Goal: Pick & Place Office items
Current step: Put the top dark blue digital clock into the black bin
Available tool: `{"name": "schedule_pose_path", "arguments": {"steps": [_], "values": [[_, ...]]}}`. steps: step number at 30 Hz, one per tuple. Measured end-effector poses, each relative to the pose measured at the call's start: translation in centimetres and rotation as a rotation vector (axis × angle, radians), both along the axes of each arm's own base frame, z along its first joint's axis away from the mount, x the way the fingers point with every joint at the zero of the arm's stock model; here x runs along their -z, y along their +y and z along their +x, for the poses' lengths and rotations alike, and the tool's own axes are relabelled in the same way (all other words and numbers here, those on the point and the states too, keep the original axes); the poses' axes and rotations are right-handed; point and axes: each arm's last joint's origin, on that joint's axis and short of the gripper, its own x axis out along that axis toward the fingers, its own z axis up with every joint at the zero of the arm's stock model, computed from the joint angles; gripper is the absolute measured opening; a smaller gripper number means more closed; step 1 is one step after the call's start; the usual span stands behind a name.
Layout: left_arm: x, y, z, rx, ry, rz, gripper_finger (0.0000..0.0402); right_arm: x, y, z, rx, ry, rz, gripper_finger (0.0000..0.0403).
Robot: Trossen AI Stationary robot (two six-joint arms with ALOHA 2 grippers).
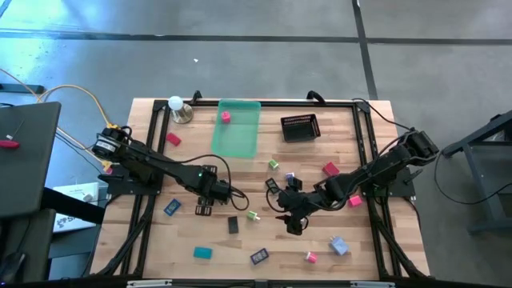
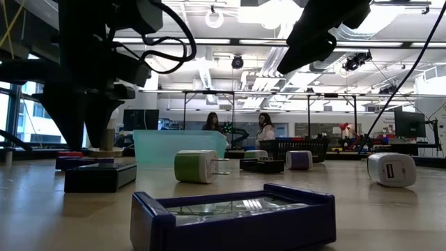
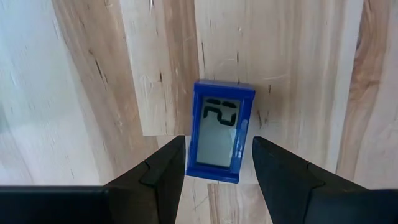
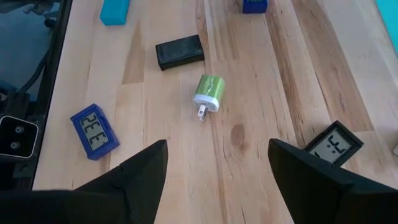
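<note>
A blue digital clock (image 3: pixel 221 130) lies flat on the wooden table; it is hidden under my left gripper in the high view (image 1: pixel 203 210). My left gripper (image 3: pixel 219 168) points straight down over it, open, one finger on either side of the clock's near end and slightly above it. My right gripper (image 4: pixel 217 180) hangs open over bare wood right of the table's middle (image 1: pixel 293 224), nothing between its fingers. Ahead of it lie a green-and-white charger (image 4: pixel 208 92), a black block (image 4: pixel 179 51), a second blue clock (image 4: pixel 93 134), a teal piece (image 4: pixel 115 11) and a black clock (image 4: pixel 333 144).
A translucent green tray (image 1: pixel 237 128) with a pink piece (image 1: pixel 226 117) in it and a black mesh basket (image 1: pixel 300 128) stand at the far side. Red, pink, lavender and blue pieces are scattered across the table. A black frame rims the table. People stand in the room beyond.
</note>
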Motion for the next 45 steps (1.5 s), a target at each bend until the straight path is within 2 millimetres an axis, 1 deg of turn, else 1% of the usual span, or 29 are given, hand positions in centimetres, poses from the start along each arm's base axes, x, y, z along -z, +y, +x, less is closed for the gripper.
{"name": "schedule_pose_path", "arguments": {"steps": [13, 20, 24, 32, 36, 38, 43, 45], "values": [[0.6, -0.2, 0.1, 0.042, -0.041, -0.005, 0.0177, 0.0, 0.0, 0.0, -0.002, 0.001, -0.003, 0.0267], [1.7, 0.0, -0.3, 0.046, -0.036, -0.004, 0.0177, 0.0, 0.0, 0.0, -0.003, 0.001, -0.003, 0.0267], [1.9, 0.0, -0.3, 0.054, -0.05, -0.006, 0.0177, 0.0, 0.0, 0.0, -0.003, 0.001, -0.003, 0.0267], [3.2, 0.7, -0.9, 0.038, -0.051, -0.019, 0.0177, 0.0, 0.0, 0.0, -0.003, 0.001, -0.003, 0.0267], [3.3, 1.0, -0.9, 0.028, -0.047, -0.043, 0.0176, 0.0, 0.0, 0.0, -0.003, 0.001, -0.003, 0.0267], [3.3, 1.1, -0.9, 0.027, -0.044, -0.045, 0.017, 0.0, 0.0, 0.0, -0.003, 0.001, -0.003, 0.0267], [3.3, 1.1, -0.9, 0.028, -0.044, -0.034, 0.0132, 0.0, 0.0, 0.0, -0.003, 0.0, -0.004, 0.0267], [3.2, 1.1, -0.9, 0.027, -0.049, -0.031, 0.0125, 0.0, 0.0, 0.0, -0.004, 0.001, -0.004, 0.0267]]}}
